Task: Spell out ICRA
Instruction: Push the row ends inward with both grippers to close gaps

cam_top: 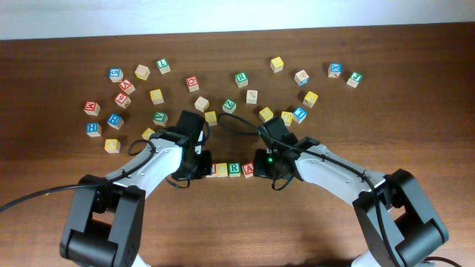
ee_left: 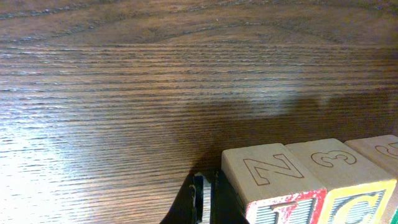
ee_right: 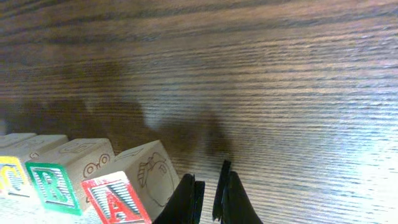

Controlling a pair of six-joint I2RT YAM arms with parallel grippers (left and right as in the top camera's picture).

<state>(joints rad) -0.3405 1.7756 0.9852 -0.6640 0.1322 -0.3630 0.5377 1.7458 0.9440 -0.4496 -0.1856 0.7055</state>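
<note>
ICRA cubes (cam_top: 228,169) sit in one row on the worktop (cam_top: 237,222), front centre, between the arms. Left tool (ee_left: 207,186) pinched together, empty, just beside the I end. Right tool (ee_right: 208,182) together too, empty, beside the A.

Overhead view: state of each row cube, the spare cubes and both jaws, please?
I cube: flat on table, row's left end.
C cube: flat, second in row.
R cube: flat, third in row.
A cube: flat, row's right end.
Loose cubes: scattered beyond the row.
Left jaws: shut, empty, beside I cube.
Right jaws: shut, empty, beside A cube.
</note>
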